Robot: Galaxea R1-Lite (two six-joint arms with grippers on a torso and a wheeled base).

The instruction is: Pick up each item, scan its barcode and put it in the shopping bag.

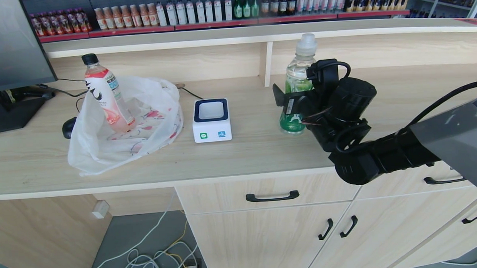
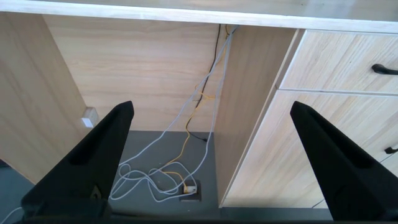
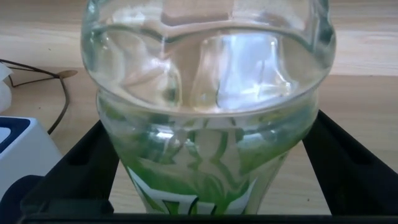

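The clear green-labelled plastic bottle (image 1: 297, 73) stands upright within our right hand (image 1: 295, 103), which is open.

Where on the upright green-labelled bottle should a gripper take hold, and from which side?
Grip the green-labelled bottle around its round labelled body, below the narrowing shoulder, coming in level from the front of the counter: it stands upright, sides straightest there.

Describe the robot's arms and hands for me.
The right arm is black, built of rounded cylindrical joints, with a grey flat-sided segment behind. Black cables loop over its wrist, and thin reddish wires show there. The right hand is black too. The left hand has two matte black wedge-shaped fingers.
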